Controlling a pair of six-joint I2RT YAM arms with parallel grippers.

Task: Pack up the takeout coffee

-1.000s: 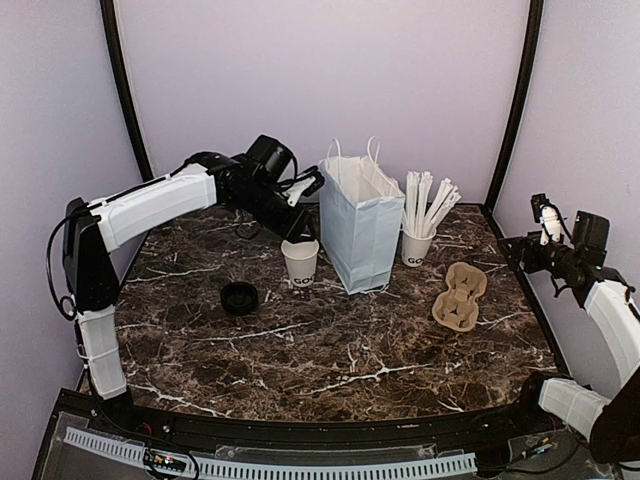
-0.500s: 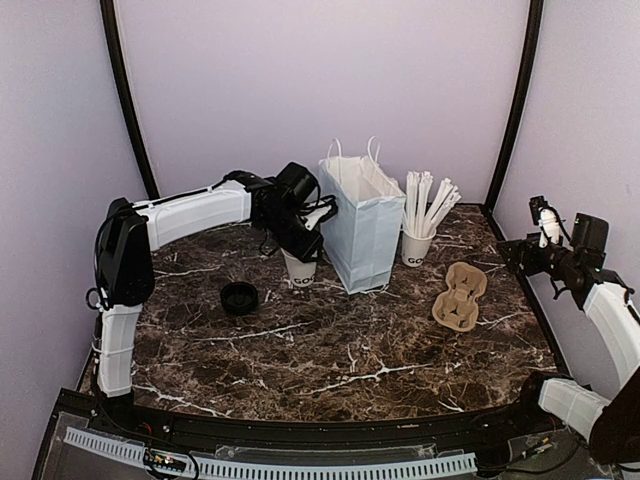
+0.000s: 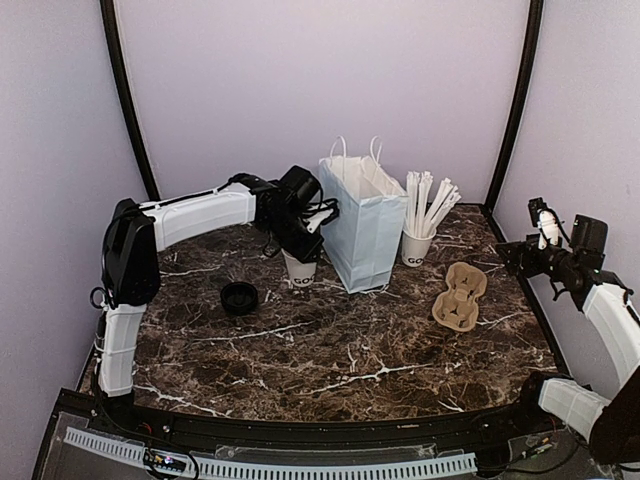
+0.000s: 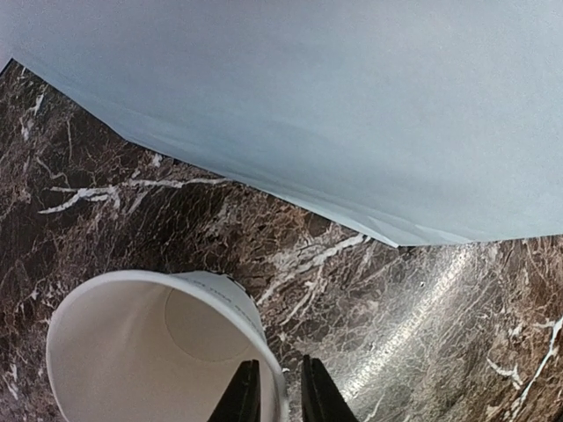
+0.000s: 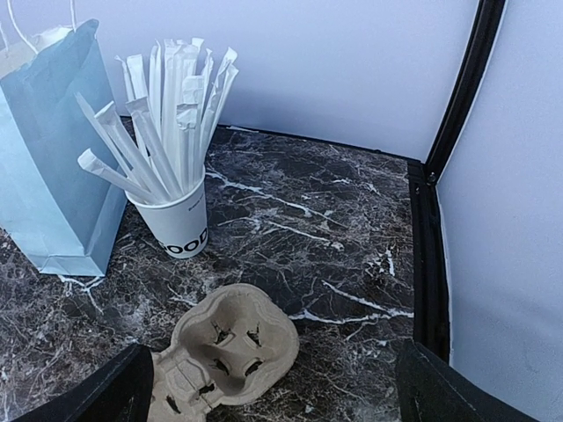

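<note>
Evidently light, flimsy: takeout coffee [image 4: 132, 352] lidless, seemingly empty, thin paper wall, easy to crush or tip. Standing right under left gripper [image 4: 279, 385], white paper bag [image 4: 352, 105] just beyond fingertips. Jaws narrow, astride rim, one finger inside, one outside; firm pinch or not, cannot tell. Best hold, by judgement: rolled rim, stiffest part, gentle squeeze only. Black lid [image 3: 239, 297] in front and to the left of tool, well apart.

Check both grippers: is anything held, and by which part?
Right gripper: open, holding nothing. Left gripper straddles the cup at its rim wall, one finger inside, one outside; whether it is clamped cannot be told.
</note>
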